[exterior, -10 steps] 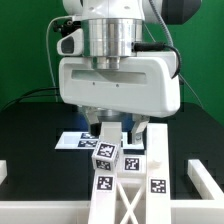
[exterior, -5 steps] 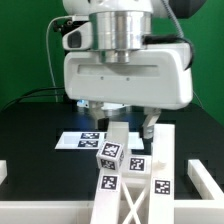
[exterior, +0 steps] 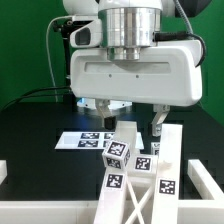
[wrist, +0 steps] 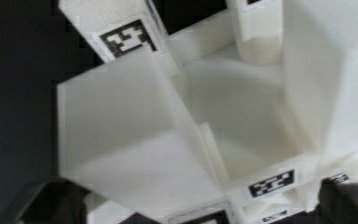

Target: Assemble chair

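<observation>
**Chair frame at front, open gripper over it, no grasp yet**

Chair [exterior: 135, 175] is a part-built white frame standing at the table's front edge, centre to the exterior view's right: upright tagged bars joined by crossed braces low down. From the exterior view's left: the marker board [exterior: 78, 140] lies flat on the black table [exterior: 30, 130] behind the frame; next a tagged square post [exterior: 117, 155] rises at the frame's left side; then a taller bar [exterior: 168, 160] on its right. The gripper [exterior: 130, 122] hangs right above the frame's top with jaws wide apart and nothing between them; one dark finger [exterior: 157, 125] shows just beside the square post, contact unclear. Wrist view looks down onto white panels meeting at a corner [wrist: 176, 110], tags at the edges.

Step in hand, judged: positioning over the frame for a grasp or press, or just after a release. The next move calls for lining the fingers up on one bar, descending without nudging the frame, then closing.
</observation>
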{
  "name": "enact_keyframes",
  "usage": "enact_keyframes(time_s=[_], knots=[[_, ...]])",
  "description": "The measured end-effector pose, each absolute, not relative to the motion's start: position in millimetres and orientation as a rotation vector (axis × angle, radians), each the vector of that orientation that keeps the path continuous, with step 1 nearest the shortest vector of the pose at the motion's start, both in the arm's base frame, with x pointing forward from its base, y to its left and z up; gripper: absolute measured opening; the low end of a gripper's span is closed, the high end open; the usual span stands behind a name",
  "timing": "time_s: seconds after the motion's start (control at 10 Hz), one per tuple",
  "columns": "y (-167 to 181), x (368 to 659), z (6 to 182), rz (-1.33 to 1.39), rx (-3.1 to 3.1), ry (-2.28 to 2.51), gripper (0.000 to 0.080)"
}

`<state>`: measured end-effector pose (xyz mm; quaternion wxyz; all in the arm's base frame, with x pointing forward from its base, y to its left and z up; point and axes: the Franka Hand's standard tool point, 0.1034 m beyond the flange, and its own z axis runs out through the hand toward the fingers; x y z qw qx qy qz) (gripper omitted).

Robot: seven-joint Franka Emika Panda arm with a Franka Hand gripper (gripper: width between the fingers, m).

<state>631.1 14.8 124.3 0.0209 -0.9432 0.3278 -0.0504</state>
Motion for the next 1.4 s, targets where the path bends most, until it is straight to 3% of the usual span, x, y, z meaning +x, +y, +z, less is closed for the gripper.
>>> enact_keyframes(time_s=[0.3,0.6,1.0,1.4], knots=[[15.8,631.3,124.5,-0.158,-2.932,1.001,0.0649],[49.7,627.4,131.6,-0.170,-2.990,0.824,0.0649],[61.1,621.8,134.1,-0.179,-2.987,0.807,0.0649],[80.6,603.4,103.3,-0.227,-2.988,0.812,0.0649]])
